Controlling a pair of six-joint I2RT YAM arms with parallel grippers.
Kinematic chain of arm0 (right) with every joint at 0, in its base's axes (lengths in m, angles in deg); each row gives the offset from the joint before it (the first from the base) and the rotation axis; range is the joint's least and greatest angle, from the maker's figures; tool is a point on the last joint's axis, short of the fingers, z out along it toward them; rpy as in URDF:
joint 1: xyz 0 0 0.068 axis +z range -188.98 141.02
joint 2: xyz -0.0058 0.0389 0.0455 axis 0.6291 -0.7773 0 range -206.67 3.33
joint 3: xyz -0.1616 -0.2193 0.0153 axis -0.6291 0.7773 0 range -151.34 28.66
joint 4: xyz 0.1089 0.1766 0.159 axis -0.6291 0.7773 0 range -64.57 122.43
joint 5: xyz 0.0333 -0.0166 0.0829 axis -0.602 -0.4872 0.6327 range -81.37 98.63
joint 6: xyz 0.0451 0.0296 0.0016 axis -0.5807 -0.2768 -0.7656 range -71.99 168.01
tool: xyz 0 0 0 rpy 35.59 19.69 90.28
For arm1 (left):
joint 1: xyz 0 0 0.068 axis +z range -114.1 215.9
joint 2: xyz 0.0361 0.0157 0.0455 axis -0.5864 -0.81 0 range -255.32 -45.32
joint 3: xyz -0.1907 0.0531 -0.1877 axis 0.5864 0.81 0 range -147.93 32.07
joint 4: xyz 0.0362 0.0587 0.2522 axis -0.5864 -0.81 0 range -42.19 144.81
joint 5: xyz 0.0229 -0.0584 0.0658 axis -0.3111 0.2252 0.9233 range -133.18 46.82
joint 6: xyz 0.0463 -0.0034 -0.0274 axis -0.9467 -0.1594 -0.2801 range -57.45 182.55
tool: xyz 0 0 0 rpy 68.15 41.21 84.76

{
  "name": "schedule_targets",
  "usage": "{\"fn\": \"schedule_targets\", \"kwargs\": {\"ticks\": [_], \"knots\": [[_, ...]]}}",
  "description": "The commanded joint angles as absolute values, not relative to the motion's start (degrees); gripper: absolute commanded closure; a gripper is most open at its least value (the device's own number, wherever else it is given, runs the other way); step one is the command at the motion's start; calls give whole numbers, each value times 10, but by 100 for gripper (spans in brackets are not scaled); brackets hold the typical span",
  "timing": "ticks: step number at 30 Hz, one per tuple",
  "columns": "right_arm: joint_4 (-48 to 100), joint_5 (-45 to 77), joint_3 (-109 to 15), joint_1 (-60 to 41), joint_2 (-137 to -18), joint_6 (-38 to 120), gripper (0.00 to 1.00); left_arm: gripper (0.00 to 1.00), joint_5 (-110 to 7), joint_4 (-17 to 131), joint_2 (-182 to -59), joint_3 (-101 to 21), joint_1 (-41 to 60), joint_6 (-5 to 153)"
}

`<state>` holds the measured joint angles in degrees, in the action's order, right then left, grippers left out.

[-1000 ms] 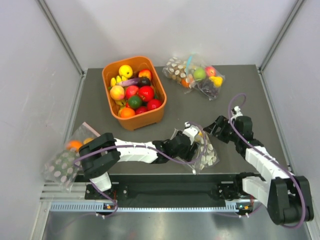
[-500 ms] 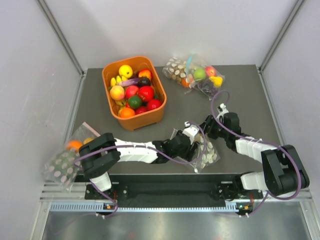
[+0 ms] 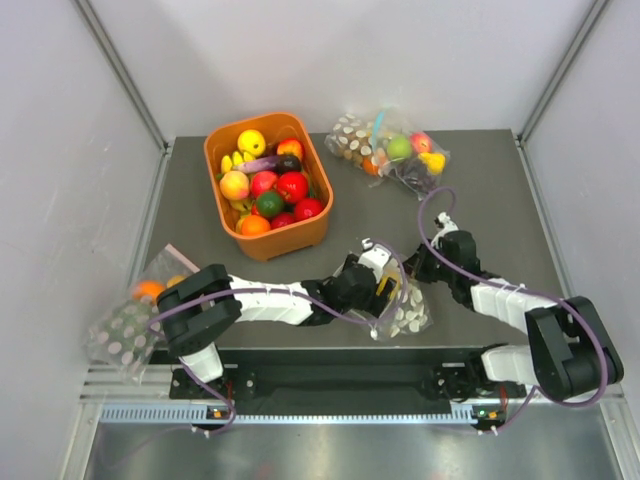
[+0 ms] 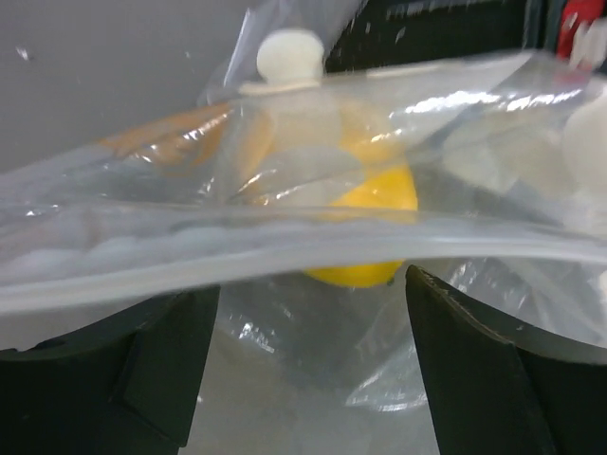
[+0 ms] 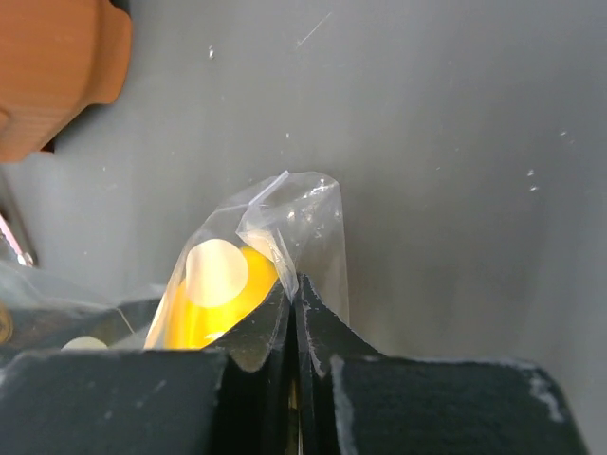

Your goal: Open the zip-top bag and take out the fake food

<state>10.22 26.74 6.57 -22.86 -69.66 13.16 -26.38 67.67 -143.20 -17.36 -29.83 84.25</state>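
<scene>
- Seen from above, two robot arms meet near the front middle of a dark grey table [image 3: 500,200].
- Between them lies the zip-top bag [image 3: 402,316], clear plastic with white dots, close to the table's near edge.
- The right gripper [image 5: 295,284] is pinched tight on a fold of the bag's film at one corner, its two fingers pressed together with plastic between them.
- The left gripper [image 4: 313,284] has its fingers well apart. The bag's thick edge strip runs across the gap just above them, so it grips nothing firmly as far as this view shows.
- A yellow fruit [image 4: 372,201] of the fake food shows through the film in both wrist views; other pieces inside are too blurred to name.
- Progress, as a judgement: early. The bag is held, but no mouth gapes open, and the fruit sits inside.
- Left to do — part the zip strip, then lift the fruit out.
- Also on the table: an orange basket [image 3: 268,116] heaped with toy fruits, a second dotted bag [image 3: 392,150] at the far side, and a third dotted bag [image 3: 130,318] hanging off the left edge.
</scene>
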Motion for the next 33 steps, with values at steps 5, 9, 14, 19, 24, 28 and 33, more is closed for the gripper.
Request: {"fn": "schedule_targets", "kwargs": {"ticks": [5,9,14,19,24,28,33], "knots": [[117,252,87,-206,-655,148,100,14,-259,795,-1425,-177,-296,826],[124,255,94,-204,-637,144,100,13,-274,797,-1451,-192,-293,823],[139,252,92,-202,-620,143,100,16,-301,787,-1475,-207,-292,834],[140,255,86,-196,-614,139,100,16,-311,791,-1496,-215,-293,841],[139,252,91,-186,-607,129,100,16,-317,778,-1532,-246,-293,841],[139,249,104,-187,-597,125,100,27,-316,768,-1547,-253,-293,844],[144,241,106,-187,-588,121,100,66,-308,753,-1521,-234,-293,839]]}}
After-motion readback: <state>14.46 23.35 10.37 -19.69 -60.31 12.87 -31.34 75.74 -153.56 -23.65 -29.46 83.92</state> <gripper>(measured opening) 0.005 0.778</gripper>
